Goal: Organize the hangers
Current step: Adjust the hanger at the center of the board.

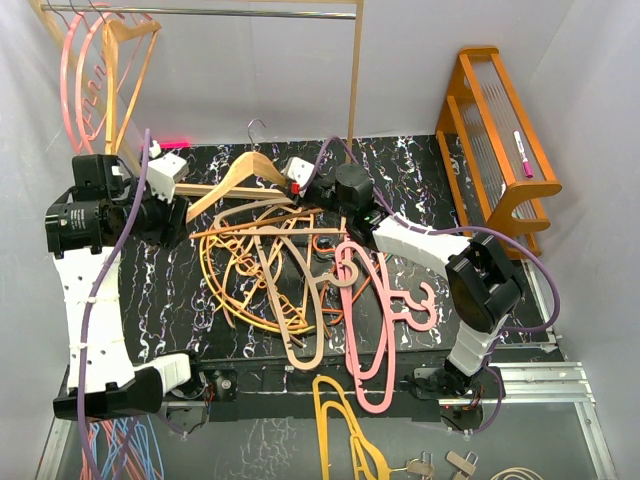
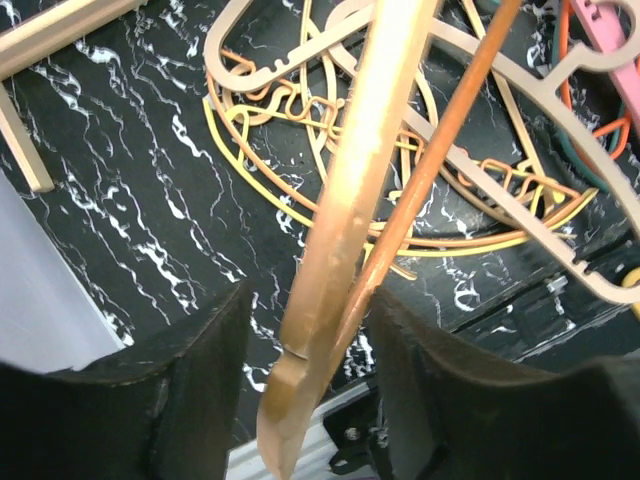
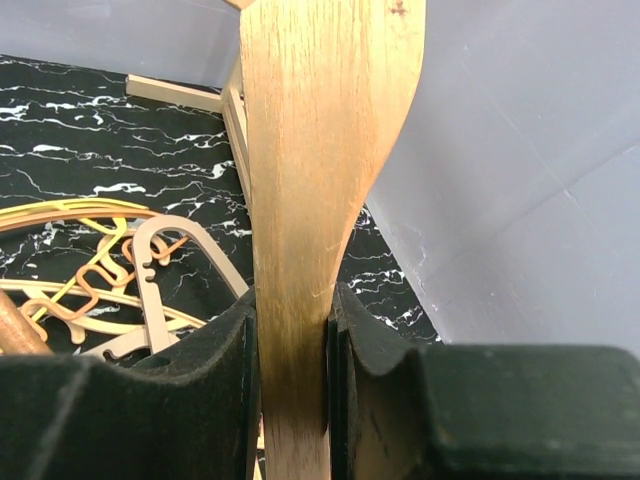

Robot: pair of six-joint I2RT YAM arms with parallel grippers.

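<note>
A pale wooden hanger (image 1: 235, 178) with a metal hook hangs in the air over the back of the black mat (image 1: 180, 300), between my two grippers. My right gripper (image 1: 297, 178) is shut on its right arm, both pads pressed on the wood (image 3: 310, 150). My left gripper (image 1: 178, 180) straddles the other end (image 2: 350, 200). There one finger (image 2: 420, 360) touches the hanger's lower rod and the other stands apart from the wood. A tangled pile of tan, orange and yellow hangers (image 1: 270, 260) lies mid-mat, with pink hangers (image 1: 365, 330) beside it. Pink and wooden hangers (image 1: 85, 80) hang on the rail.
The clothes rail (image 1: 200, 12) runs along the back with its wooden post (image 1: 355, 70). An orange wooden rack (image 1: 500, 130) holding a pink marker (image 1: 522, 153) stands at the right. A mustard-yellow hanger (image 1: 345, 430) lies past the mat's front edge, and a blue-and-pink bunch (image 1: 120, 450) sits at the front left.
</note>
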